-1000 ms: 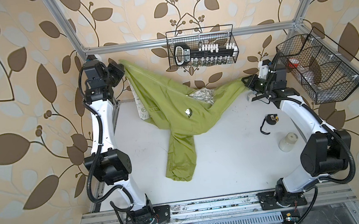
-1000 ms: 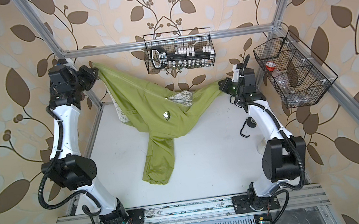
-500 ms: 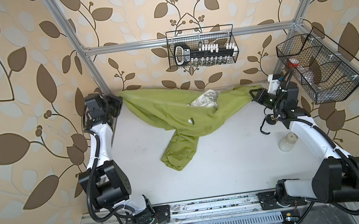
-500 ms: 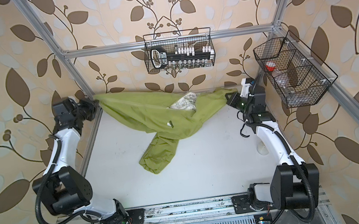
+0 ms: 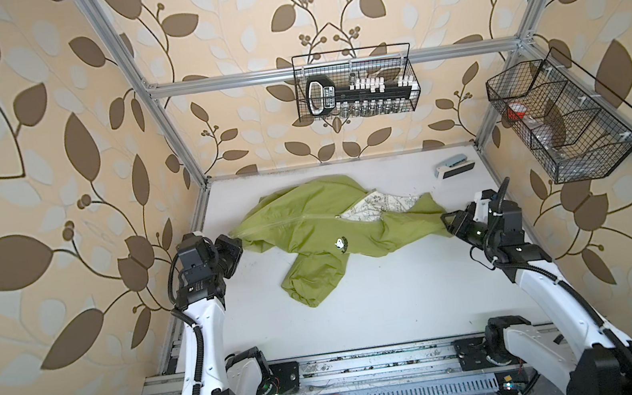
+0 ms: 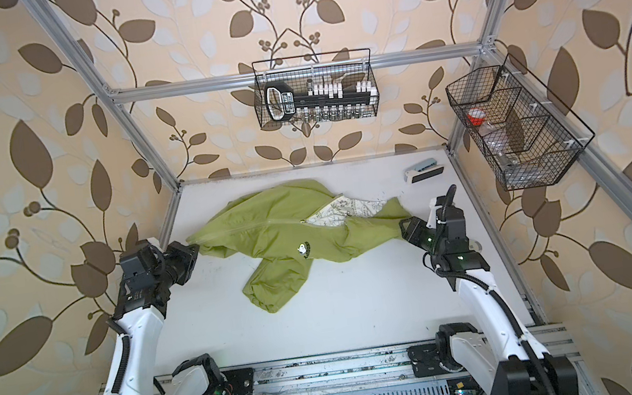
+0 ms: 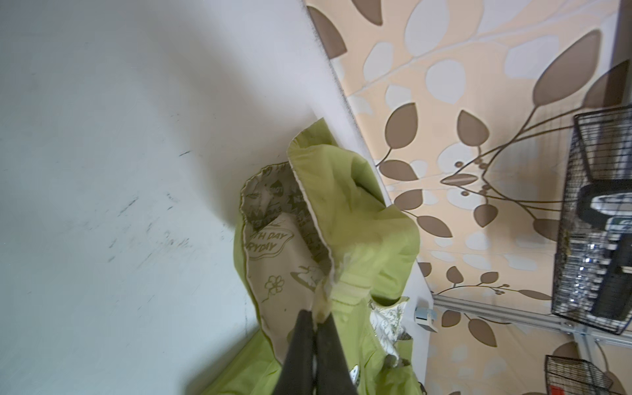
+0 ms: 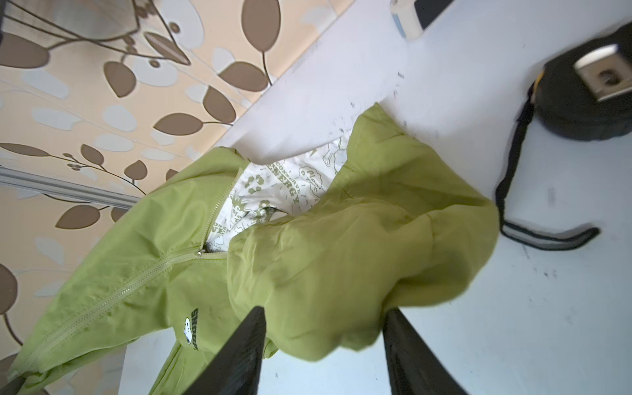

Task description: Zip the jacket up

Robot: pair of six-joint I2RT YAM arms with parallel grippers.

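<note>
Olive-green thin fabric: the jacket (image 5: 309,224) lies crumpled on the white bench (image 5: 366,326), stretched out between two robot arms. Its zipper (image 8: 113,294) is closed along part of its length. The slider (image 8: 199,253) sits partway up, and past it the front gapes, showing white lining (image 8: 280,184) printed with green cartoons. A small white dog patch (image 5: 340,244) marks the front, and one sleeve (image 5: 309,279) trails from the jacket's middle toward the arms' bases.

At the jacket's left end the left claw (image 7: 316,316) is clenched on a pinch of the jacket's edge, fingers together. At the jacket's right end the right claw (image 8: 326,309) is released: its two black fingers (image 8: 246,342) stand apart, with a bulge of green fabric lying between them.

Just beyond the jacket's right end lies a black round case (image 8: 588,99) with a metal clip and a looped strap. Behind that same end rests a small white-and-blue device (image 5: 453,165). Above and behind the jacket hangs a wire basket (image 5: 412,67).
</note>
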